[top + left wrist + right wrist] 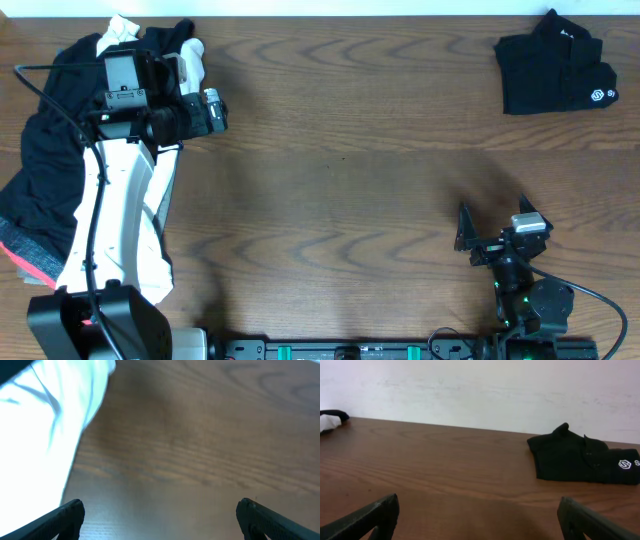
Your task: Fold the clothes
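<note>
**Reader:** Overhead view. Where does the unfolded work lie?

**Legend:** The pile of clothes (40, 170) occupies the 9 o'clock edge of the tabletop (340, 170), its long axis running 12 to 6. A white top (120, 30) shows at the 12 end, a coral-edged piece (35, 262) at the 6 end. One black shirt (552, 65), white logos up, lies folded at 1 o'clock, well apart.

**Reader:** And the tools?

**Legend:** The left tool (160, 507) hangs over the pile's upper end, jaws wide and empty, pointing toward 3 o'clock. Bare wood fills its own camera, with the white top off at its 10 o'clock. The right tool (477, 502), likewise wide and empty, sits near 5 o'clock, facing the folded shirt.

**Reader:** Which arm serves the next garment?

**Legend:** By judgement, the left, being much the nearer. It would have to swing toward 9 o'clock, since the cloth lies beside its jaws, not between them.
</note>
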Available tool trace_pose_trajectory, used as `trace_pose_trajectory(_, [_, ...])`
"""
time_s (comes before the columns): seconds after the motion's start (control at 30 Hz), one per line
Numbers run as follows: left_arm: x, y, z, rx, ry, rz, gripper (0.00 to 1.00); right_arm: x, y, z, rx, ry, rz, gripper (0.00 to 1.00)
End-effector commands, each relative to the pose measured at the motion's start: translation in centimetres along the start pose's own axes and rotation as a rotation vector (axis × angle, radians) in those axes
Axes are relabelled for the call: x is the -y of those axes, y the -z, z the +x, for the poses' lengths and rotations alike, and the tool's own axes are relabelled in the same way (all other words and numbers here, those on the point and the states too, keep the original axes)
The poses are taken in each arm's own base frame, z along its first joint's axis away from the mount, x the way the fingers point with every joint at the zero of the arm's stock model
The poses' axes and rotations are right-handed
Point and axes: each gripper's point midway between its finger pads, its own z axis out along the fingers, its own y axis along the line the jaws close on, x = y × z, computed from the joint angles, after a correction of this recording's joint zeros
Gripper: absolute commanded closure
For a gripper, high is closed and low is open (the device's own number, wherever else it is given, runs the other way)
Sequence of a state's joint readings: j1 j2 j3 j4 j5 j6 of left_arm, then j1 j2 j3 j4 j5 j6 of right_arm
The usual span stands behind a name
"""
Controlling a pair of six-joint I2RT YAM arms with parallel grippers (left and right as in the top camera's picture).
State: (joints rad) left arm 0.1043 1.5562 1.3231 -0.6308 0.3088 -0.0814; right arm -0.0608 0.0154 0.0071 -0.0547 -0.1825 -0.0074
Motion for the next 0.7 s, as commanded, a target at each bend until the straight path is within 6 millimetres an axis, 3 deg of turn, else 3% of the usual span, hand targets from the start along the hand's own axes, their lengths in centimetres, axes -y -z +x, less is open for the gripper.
trace_pose_trajectory(0.0, [0.5,3.1,-2.8,0.149,-0.029,-0.016,0.02,0.3,0.0,0.1,0.0,-0.007,0.015,0.01])
trace_pose_trajectory(0.13, [1.4,6.0,-4.7,0.297,-0.08,-0.004,0.02,0.3,0.0,0.0,0.0,-0.007,0.015,0.01])
trace_pose_trajectory(0.3, [2.0,9.0,-4.4,0.43,-0.11,0.001,0.02,0.3,0.0,0.1,0.0,-0.007,0.015,0.01])
trace_pose_trajectory(0.47, [1.9,10.7,-1.6,0.52,-0.129,0.009,0.02,0.3,0.0,0.1,0.0,-0.007,0.015,0.01])
trace_pose_trajectory(0.67, [1.4,11.7,4.1,0.605,-0.15,0.029,0.02,0.3,0.0,0.1,0.0,-0.007,0.015,0.01])
